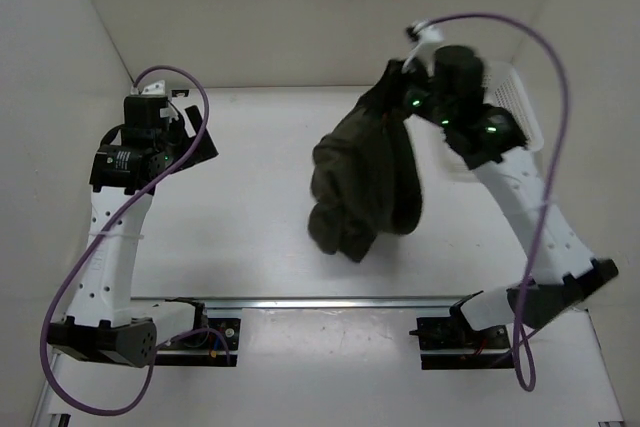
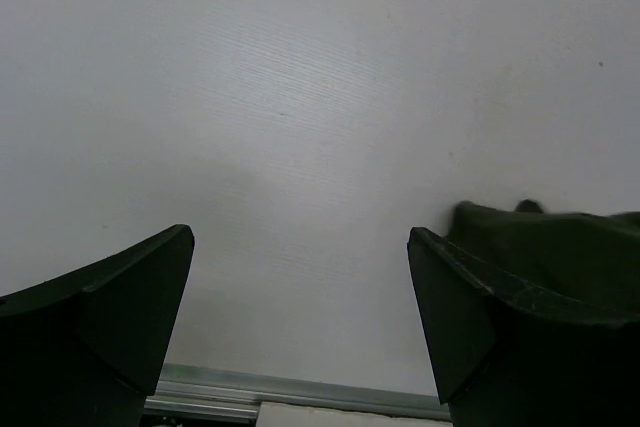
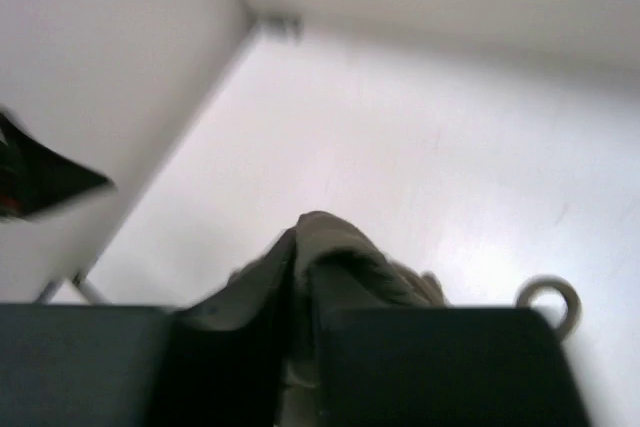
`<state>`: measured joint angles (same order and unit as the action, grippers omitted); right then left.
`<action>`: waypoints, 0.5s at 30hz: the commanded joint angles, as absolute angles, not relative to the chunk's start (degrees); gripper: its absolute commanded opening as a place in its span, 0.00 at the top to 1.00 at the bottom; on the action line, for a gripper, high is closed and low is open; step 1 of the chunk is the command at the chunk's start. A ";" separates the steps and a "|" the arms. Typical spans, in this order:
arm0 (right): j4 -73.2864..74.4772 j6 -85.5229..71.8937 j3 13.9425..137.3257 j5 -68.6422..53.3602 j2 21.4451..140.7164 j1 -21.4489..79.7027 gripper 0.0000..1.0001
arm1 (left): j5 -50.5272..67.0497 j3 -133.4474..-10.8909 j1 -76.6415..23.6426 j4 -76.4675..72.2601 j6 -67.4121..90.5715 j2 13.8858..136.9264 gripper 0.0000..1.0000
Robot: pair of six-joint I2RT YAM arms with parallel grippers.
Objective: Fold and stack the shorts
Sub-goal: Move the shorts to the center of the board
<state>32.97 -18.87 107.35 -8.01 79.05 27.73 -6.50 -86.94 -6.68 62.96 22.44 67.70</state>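
You have the right gripper (image 3: 302,292) lifted over the far right part of the white table (image 1: 250,197), and its two dark fingers are pressed nearly together on a fold of the dark olive-green soft fabric shorts (image 1: 365,177). In the right wrist view the cloth comes up in a small ridge between the fingers, so the hold is on an edge of the garment and not on its middle. From this point the shorts hang down and toward the near side as one long crumpled bundle, not spread out and not folded flat. The thick lower end is bunched above the centre of the table. You cannot tell from above whether this lower end rests on the surface or hangs just over it. Just behind the right wrist, at the far right corner, there is the white mesh plastic basket (image 1: 518,97), partly hidden by the arm. Your left gripper (image 2: 300,247) is over the far left part of the table, well apart from the bundle. Its fingers stand wide apart and there is only bare table surface between them. In the left wrist view a piece of the green fabric shows past the right finger, and the metal rail (image 1: 330,302) runs along the near edge of the table.
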 commanded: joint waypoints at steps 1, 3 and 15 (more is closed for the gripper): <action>31.73 -18.54 95.64 -0.19 83.57 31.55 0.70 | -3.26 -88.86 -6.15 62.75 23.55 66.80 0.00; 33.99 -19.16 96.41 -1.31 89.52 29.28 0.13 | -0.89 -88.86 -6.15 61.88 23.55 67.84 0.00; 39.64 -20.74 80.28 3.52 77.27 27.94 0.08 | 12.82 -68.93 -10.27 55.31 26.01 65.57 0.36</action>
